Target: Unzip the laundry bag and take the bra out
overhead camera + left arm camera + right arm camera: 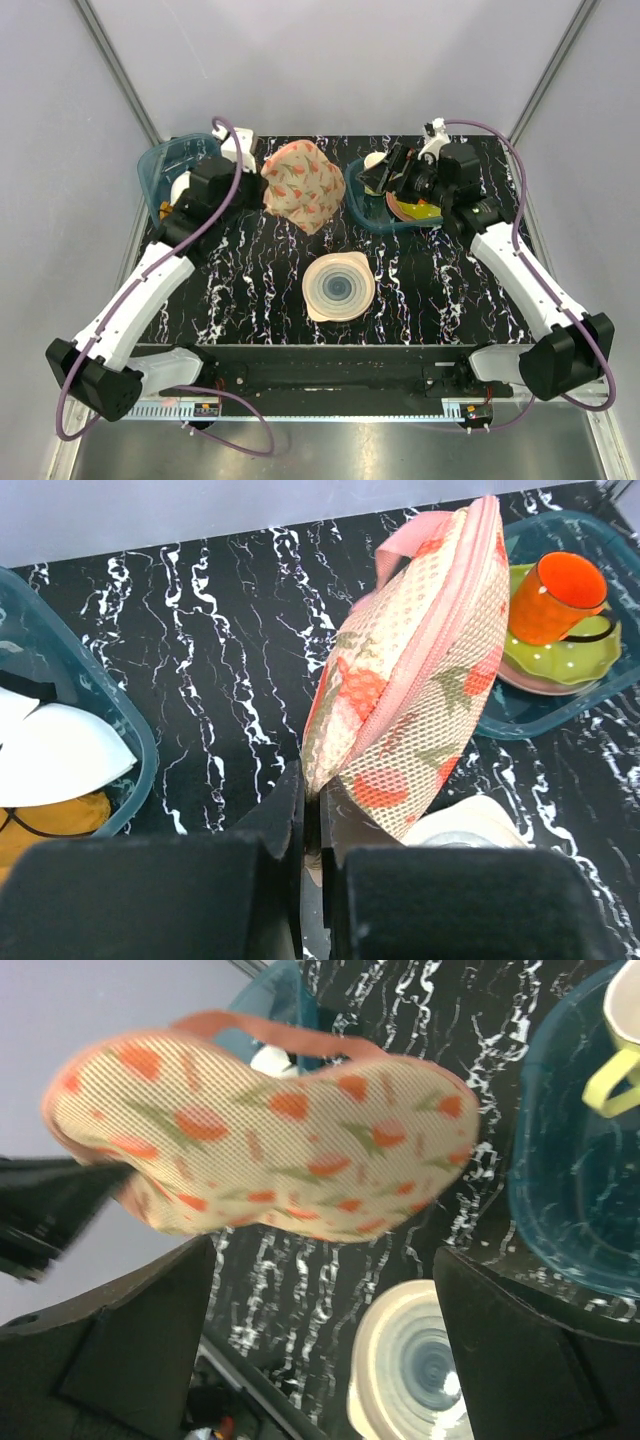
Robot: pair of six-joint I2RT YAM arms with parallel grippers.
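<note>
**A:** What is the left tool doing?

**B:** The left tool point(312, 798) is shut tight. Its fingers are pinched on the pink-trimmed edge of the bag point(410, 700), at one corner. The bag juts out from that pinch, apparently lifted over the back middle of the desk point(200, 660), between two blue bins point(165, 150).

**A:** And the right one?

**B:** The right tool point(325, 1260) is spread wide and holds nothing. It faces the bag's flat side, near it but not touching.

**A:** How will the bag handle?

**B:** Probably light and floppy. It is soft mesh that gives and swings when held by one corner. The trim looks firmest, so it is the best place to grip. A pink loop point(400, 542) at the far end offers a second hold. I cannot make out the zip pull.

**A:** What does it look like?

**B:** It is rounded beige-pink mesh with red flower shapes, green leaves and pink edging. It appears closed, and the bra is in the left bin.
</note>
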